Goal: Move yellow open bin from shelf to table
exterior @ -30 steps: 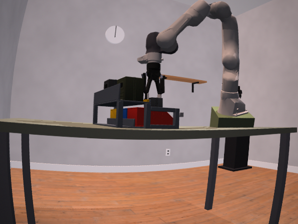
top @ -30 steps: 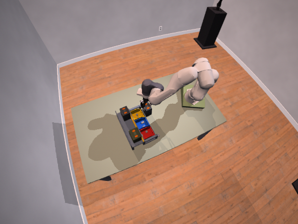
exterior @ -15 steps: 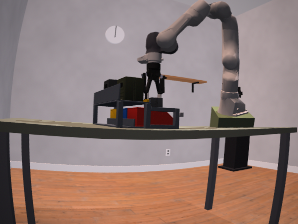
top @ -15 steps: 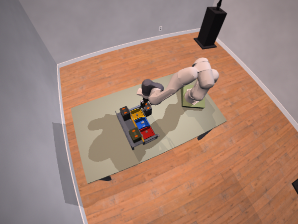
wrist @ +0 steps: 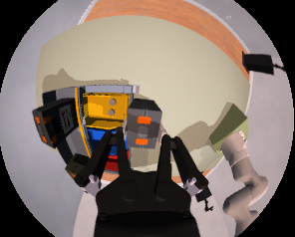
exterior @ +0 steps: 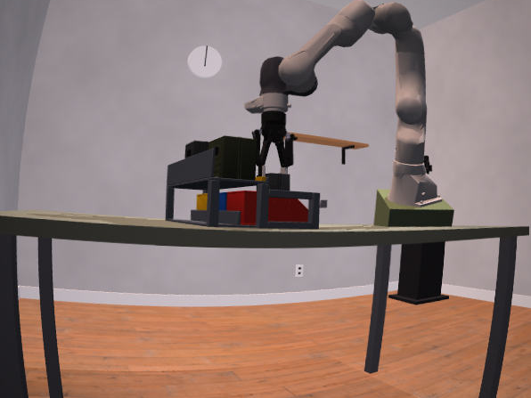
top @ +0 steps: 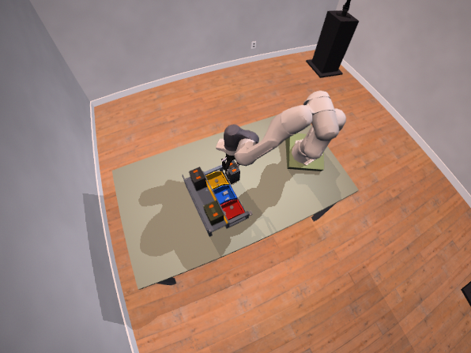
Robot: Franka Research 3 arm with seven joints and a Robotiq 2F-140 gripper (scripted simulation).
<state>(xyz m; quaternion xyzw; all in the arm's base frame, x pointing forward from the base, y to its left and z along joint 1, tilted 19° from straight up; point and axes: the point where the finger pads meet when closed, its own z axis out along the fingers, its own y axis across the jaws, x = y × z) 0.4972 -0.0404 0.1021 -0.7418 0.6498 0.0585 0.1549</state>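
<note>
The yellow open bin (top: 217, 178) stands at the far end of the dark shelf (top: 215, 200), next to the blue bin (top: 223, 190) and the red bin (top: 232, 209). In the wrist view the yellow bin (wrist: 107, 107) shows two small parts inside. In the side view only a corner of the yellow bin (exterior: 201, 201) shows behind the frame. My gripper (exterior: 273, 168) points straight down at the shelf's far front corner. It is shut on a small dark box with orange marks (top: 233, 171), which is off the shelf, just in front of the yellow bin. The box also shows in the wrist view (wrist: 144, 126).
Two more dark boxes with orange marks (top: 197, 178) (top: 213, 212) stand on the shelf's top panel. The arm's green base block (top: 305, 154) is at the table's far right. A black pedestal (top: 333, 43) stands in the room's corner.
</note>
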